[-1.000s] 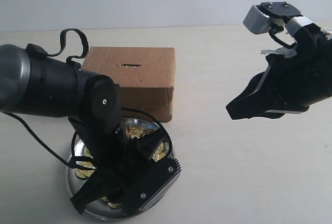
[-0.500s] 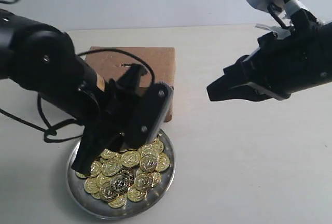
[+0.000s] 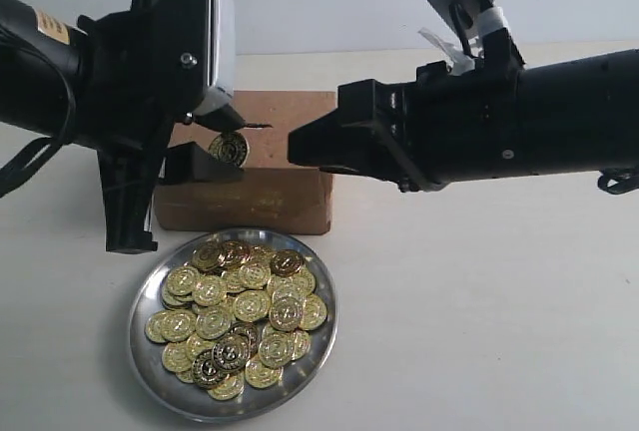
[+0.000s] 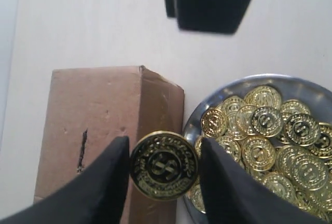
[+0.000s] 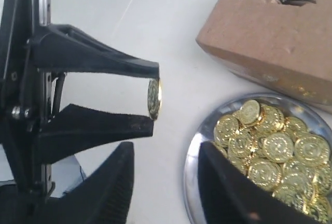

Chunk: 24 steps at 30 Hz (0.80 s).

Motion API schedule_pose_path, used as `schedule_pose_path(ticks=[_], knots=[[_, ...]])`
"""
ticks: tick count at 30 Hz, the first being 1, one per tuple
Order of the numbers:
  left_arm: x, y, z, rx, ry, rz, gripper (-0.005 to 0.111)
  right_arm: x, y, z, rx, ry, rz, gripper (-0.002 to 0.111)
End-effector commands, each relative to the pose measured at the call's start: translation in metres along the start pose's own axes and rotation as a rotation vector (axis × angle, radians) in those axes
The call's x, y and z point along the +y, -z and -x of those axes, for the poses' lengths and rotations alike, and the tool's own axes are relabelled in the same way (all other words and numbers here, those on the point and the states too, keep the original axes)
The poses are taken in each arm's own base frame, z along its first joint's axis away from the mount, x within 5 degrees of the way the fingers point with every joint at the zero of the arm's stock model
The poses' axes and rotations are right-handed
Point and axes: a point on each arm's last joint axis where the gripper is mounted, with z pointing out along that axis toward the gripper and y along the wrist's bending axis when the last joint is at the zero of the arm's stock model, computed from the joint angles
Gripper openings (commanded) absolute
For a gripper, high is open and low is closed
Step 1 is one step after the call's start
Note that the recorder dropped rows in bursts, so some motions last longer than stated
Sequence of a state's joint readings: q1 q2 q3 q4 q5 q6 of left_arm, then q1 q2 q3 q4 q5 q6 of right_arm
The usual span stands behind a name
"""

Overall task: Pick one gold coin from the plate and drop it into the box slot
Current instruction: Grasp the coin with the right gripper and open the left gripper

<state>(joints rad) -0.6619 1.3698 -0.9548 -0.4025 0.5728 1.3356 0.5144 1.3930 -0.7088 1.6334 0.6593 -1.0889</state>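
Pinched only by its rim in the left hand (image 4: 163, 151), the gold coin (image 4: 164, 165) could twist free. It hangs over the box (image 4: 93, 115) edge, short of the slot (image 4: 82, 151), so an early release would likely miss. The left arm is raised with its hand slanted to the side, and the right hand (image 5: 166, 156) hovers close by, spread open and empty.

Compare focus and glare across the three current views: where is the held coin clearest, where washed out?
Left wrist view: the held coin is sharp, its dollar sign legible. Right wrist view: it is edge-on, with bright glare on its rim. Exterior view: soft even light, coin small, plate casting a faint shadow.
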Motion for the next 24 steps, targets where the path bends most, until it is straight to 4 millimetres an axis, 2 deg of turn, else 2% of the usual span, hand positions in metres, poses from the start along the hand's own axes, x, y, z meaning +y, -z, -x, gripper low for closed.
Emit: schedule_pose_path(ticks=[1, 8, 15, 24], knots=[[0.000, 0.011, 0.005, -0.050, 0.050, 0.026, 0.032, -0.004, -0.009, 0.000, -0.024, -0.008, 0.015, 0.049], [-0.001, 0.015, 0.012, -0.112, 0.053, 0.019, 0.032, 0.000, -0.010, -0.001, -0.007, 0.012, 0.056, 0.049], [-0.012, 0.013, 0.025, -0.149, -0.029, -0.021, 0.032, 0.001, -0.010, -0.002, -0.002, 0.012, 0.069, 0.049], [-0.011, 0.014, 0.029, -0.184, -0.010, -0.014, 0.032, 0.002, -0.009, -0.003, 0.005, 0.013, 0.087, 0.049]])
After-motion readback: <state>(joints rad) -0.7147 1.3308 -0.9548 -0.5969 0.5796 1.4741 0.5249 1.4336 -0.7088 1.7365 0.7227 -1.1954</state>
